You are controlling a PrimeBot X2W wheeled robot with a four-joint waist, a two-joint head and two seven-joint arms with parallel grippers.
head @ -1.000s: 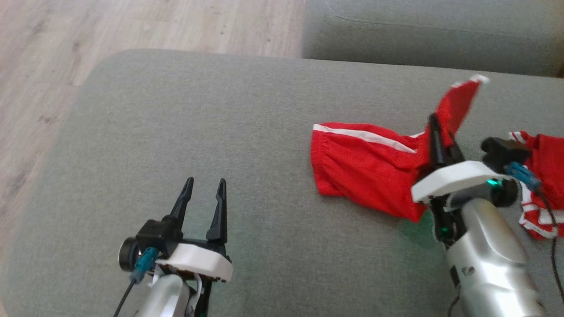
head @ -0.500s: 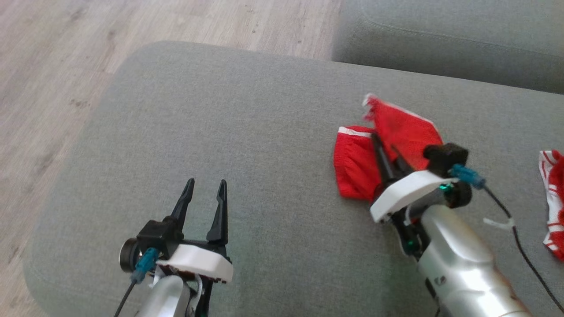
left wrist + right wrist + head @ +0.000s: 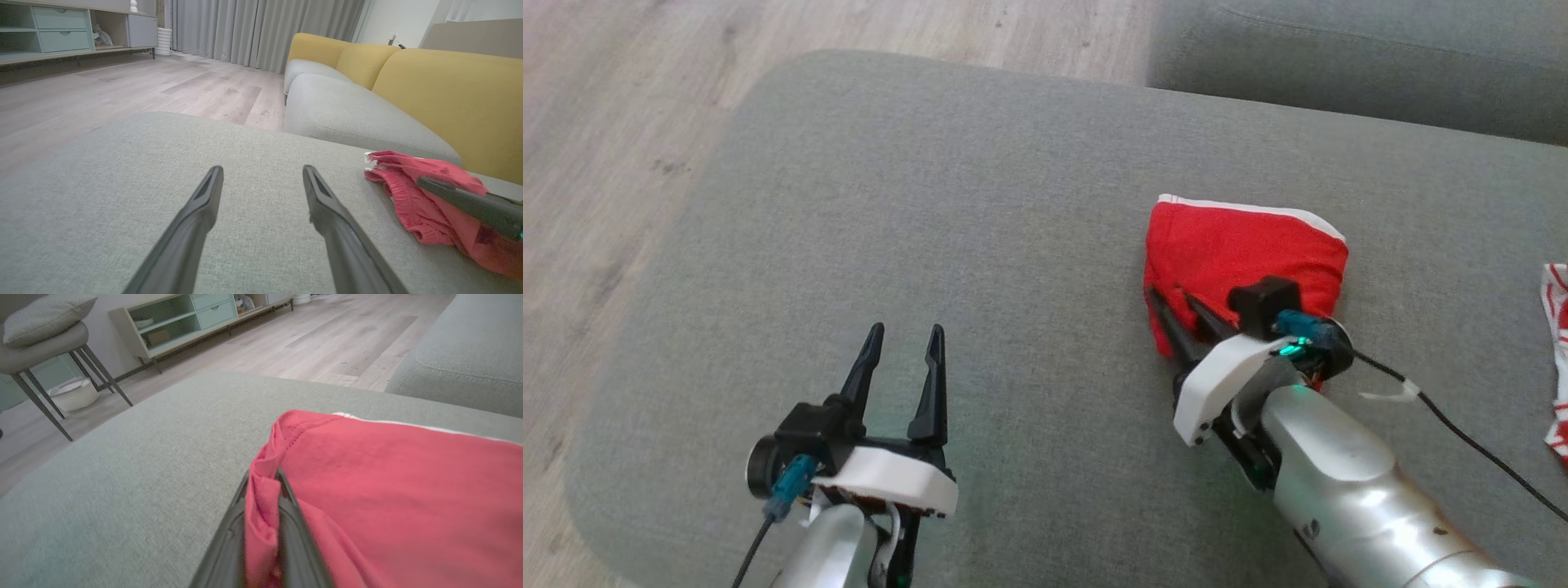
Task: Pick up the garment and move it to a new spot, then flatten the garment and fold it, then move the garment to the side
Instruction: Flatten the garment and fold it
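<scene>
Our right hand [image 3: 1170, 296] is opening, letting go of the garment [image 3: 1245, 245]. In the right wrist view a fold of red cloth sits loose between its two parting dark fingers. The garment lies on the grey sofa seat [image 3: 915, 204], doubled into a rough wedge. It is soft red fabric with a white band along its far edge, and its near corner is hidden under our wrist.

Our left hand [image 3: 905, 331] hovers over the seat well to the left, its fingers spread apart. The seat is coarse woven cloth with rounded corners.

At the right edge of the head view a second red-and-white cloth [image 3: 1556, 359] is cut off, so we cannot tell what it is. Beyond the seat lies a pale wood-plank floor [image 3: 605, 122].

Farther off, the right wrist view shows a low shelf unit [image 3: 175, 318] with open compartments and drawers. The things in them are too blurred to name. A round white basket [image 3: 73, 396] stands under a chair [image 3: 45, 343], and we cannot see its contents.
</scene>
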